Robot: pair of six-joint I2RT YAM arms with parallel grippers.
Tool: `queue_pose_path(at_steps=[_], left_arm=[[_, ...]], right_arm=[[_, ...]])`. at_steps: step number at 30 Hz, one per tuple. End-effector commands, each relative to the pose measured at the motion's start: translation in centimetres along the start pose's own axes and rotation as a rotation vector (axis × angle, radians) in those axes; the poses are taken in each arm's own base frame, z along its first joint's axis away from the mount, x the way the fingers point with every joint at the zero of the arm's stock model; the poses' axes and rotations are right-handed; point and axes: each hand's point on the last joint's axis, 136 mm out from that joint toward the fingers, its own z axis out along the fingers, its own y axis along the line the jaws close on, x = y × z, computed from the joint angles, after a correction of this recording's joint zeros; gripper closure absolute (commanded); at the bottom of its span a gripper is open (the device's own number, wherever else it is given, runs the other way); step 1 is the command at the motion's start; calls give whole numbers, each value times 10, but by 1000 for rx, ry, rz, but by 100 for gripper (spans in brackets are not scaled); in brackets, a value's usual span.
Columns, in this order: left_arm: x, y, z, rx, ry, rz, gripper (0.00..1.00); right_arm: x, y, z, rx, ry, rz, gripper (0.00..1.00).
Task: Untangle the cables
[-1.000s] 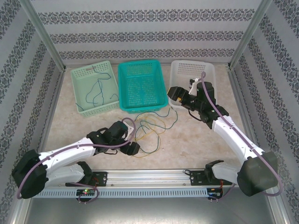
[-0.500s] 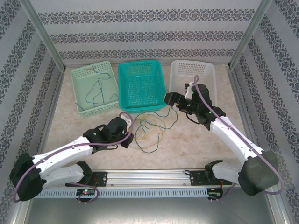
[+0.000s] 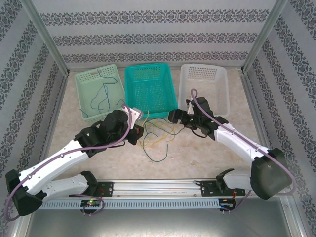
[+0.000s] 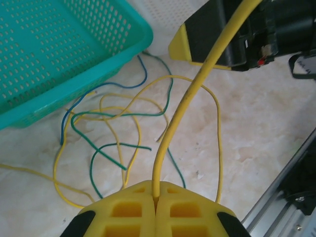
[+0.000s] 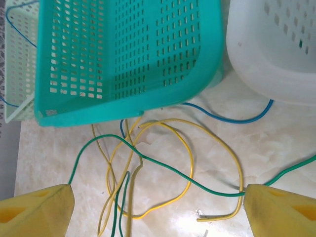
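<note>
Cables point(image 3: 157, 132): a loose tangle of yellow, blue and dark green strands on the table point(image 3: 207, 148). It lies just in front of the teal basket point(image 3: 148, 91), between the two grippers.

Left gripper point(image 4: 155, 197): fingers pressed together, pinching a yellow cable point(image 4: 181, 106). The cable rises from the pads toward the upper right of the left wrist view, lifted off the table. Beneath it, yellow loops and green strands cross one another.

Right gripper point(image 5: 158, 192): fingers spread wide, low over the tangle. A green cable point(image 5: 168, 169) stretches across the gap from one finger toward the other; whether it touches either pad is hard to judge. Yellow loops lie under it. A blue cable point(image 5: 232, 120) curves along the foot of the white basket point(image 5: 276, 44).

Pale green basket point(image 3: 86, 96), left of the teal one: several blue strands point(image 3: 106, 89) inside, apart from the tangle.
</note>
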Motion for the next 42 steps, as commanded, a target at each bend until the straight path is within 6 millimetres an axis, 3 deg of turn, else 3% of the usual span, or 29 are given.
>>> queue_pose_path(at_steps=[1, 15, 20, 29, 38, 42], left_arm=[[-21, -10, -12, 45, -46, 20, 95], [-46, -39, -9, 181, -83, 132, 95], [-49, -35, -4, 145, -79, 195, 95], [-50, -34, -3, 138, -70, 293, 95], [-50, -35, 0, 143, -80, 319, 94], [-54, -39, 4, 159, -96, 317, 94]], right_arm=[[-17, 9, -16, -34, -87, 10, 10], [3, 51, -23, -268, 148, 206, 14], [16, 48, -32, -301, 203, 255, 14], [39, 23, -39, -289, 266, 357, 14], [43, 46, -36, -383, 363, 460, 14], [41, 53, -25, -410, 375, 520, 15]])
